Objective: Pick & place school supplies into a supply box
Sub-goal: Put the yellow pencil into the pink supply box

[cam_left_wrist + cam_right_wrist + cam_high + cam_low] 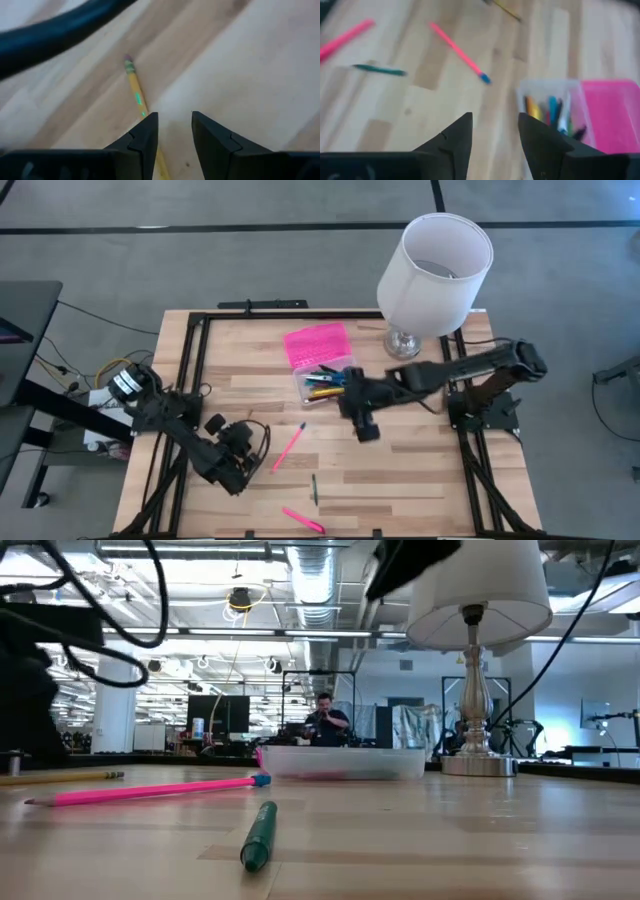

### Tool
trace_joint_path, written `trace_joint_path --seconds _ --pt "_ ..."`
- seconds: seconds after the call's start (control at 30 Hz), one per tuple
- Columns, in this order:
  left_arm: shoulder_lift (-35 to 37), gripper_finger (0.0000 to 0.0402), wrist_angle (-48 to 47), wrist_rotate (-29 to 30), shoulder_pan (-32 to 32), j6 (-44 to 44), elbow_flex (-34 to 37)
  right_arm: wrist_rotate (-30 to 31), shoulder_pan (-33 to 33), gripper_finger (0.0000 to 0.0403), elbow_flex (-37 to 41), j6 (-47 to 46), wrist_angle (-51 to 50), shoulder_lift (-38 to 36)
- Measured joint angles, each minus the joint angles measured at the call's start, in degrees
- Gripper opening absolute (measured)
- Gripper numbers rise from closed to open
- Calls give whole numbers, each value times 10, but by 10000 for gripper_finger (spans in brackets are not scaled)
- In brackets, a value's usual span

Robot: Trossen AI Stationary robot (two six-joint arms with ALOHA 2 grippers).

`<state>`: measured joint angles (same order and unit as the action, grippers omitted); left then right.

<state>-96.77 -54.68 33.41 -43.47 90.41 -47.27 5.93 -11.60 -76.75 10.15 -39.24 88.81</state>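
Both grippers' fingers (455, 140) (145, 135) parted, nothing between them.

Table top (400, 470): pale wooden planks, butcher-block pattern, smooth with a soft satin sheen; dark matt metal rails along its edges.

Small rectangular clear plastic case (322, 383), at 12 o'clock from table centre: transparent, glossy walls. Its bright pink plastic lid (316, 343): textured, dotted surface.

Long pink pen (150, 790): smooth plastic, slight gloss.

Short green crayon (257, 834): matt paper wrapper.

Yellow wooden pencil (135, 92): painted, glossy, metal ferrule.

White drum lampshade (436, 272), at 1 o'clock: matt, cloth-like. Its lamp base (478, 740): polished, reflective metal.

Gripper fingers (145, 137) (455, 140): dark, matt, plastic-looking.
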Motion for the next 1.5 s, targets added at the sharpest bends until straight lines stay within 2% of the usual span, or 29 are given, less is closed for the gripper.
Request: trace_joint_path --seconds 0.07,0.17,0.3,0.5,0.67,0.93,1.27,1.4,1.5 --pt "8 114 -16 -10 21 -3 0 1 -31 147 0 2 8 -11" --pt "13 114 -40 -54 64 -15 0 2 -73 142 0 2 22 -22" --pt "13 114 -27 -116 126 -81 1 1 -122 134 0 3 30 -24" --pt "15 114 35 -153 198 -205 3 2 -179 124 7 8 41 -24" --pt "15 114 37 -182 243 -249 3 7 -209 116 34 -16 48 -36" --pt "14 114 41 -212 276 -298 3 45 -275 111 115 -61 109 -73" --pt "14 114 49 -214 277 -330 5 187 -390 111 249 -56 262 -139" --pt "16 113 77 -220 277 -362 18 229 -419 111 293 -55 320 -151" --pt "17 113 80 -220 277 -355 23 251 -429 111 317 -51 358 -152"
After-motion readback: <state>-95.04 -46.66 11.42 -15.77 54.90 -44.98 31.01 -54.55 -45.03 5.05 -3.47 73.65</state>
